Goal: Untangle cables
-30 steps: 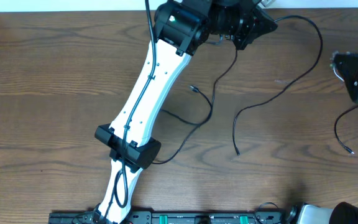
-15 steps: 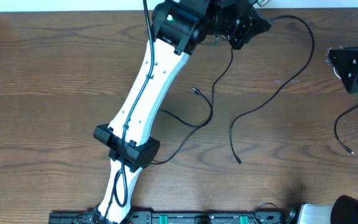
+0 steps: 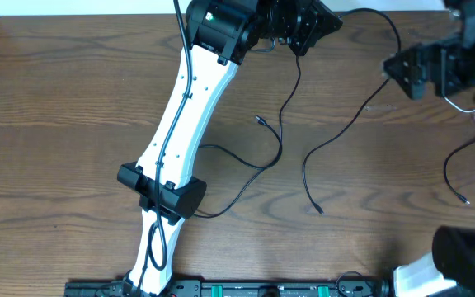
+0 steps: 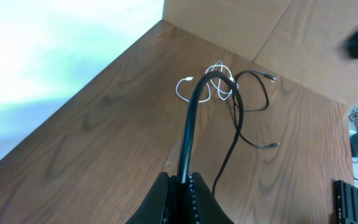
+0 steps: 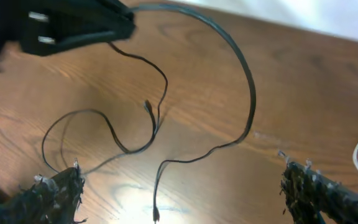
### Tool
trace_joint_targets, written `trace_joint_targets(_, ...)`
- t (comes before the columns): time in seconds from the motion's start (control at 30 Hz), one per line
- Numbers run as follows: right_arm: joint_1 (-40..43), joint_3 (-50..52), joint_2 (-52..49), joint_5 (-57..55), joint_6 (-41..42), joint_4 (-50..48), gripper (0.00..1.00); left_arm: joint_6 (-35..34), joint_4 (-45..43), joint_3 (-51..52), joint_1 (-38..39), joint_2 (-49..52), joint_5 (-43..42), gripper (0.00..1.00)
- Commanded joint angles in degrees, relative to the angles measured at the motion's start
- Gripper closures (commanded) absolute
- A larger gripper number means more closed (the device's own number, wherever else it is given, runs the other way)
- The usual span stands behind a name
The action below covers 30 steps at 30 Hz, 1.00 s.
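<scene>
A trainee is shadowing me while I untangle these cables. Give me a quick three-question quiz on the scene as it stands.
1. True or false: the left hand is shut on a black cable.
2. The right hand is: A) open, holding nothing; B) shut on the white cable; C) shut on a black cable.
3. Short answer: one thin cable on the table is not black. What colour is it?
Key: 1 true; 2 A; 3 white.
</scene>
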<state>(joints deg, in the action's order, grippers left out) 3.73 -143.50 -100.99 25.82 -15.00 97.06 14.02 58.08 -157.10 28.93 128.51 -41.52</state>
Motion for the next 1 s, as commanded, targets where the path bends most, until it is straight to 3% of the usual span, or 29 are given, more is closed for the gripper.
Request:
trace_joint_targets(0.0, -2.73, 0.07, -3.76, -1.11, 0.31, -0.24, 0.01, 1.68, 0.17, -0.61, -0.55, -1.2, 3.1, 0.93)
trace_joint_targets(0.53, -8.28, 0.07, -10.03, -9.29, -0.57, -7.74, 0.01, 4.85, 6.21, -0.61, -3.34, -1.2, 6.67, 0.92)
trace_joint_targets(0.63, -8.26, 0.07, -10.14, -9.81, -1.81, -7.74, 0.01, 4.81, 7.96, -0.61, -4.57, -1.2, 6.62, 0.63)
trace_joint_targets(0.67, -8.26, 0.07, -10.23, -9.86, -1.81, -7.76, 0.01, 4.83, 8.33, -0.61, -4.72, -1.2, 6.64, 0.57)
trace_joint_targets(0.77, -8.28, 0.07, -11.69, -9.84, -1.7, -7.76, 0.01, 6.08, 10.32, -0.61, -5.14, -1.2, 6.67, 0.24)
trace_joint_targets(0.83, -8.33, 0.07, -13.35, -9.68, 0.31, -7.63, 0.01, 8.04, 11.65, -0.61, -5.14, -1.2, 7.32, 0.16)
trace_joint_targets(0.97, -8.85, 0.11, -17.22, -7.04, 1.27, -5.9, 0.01, 9.94, 16.63, -0.61, -5.14, -1.2, 14.29, 0.15)
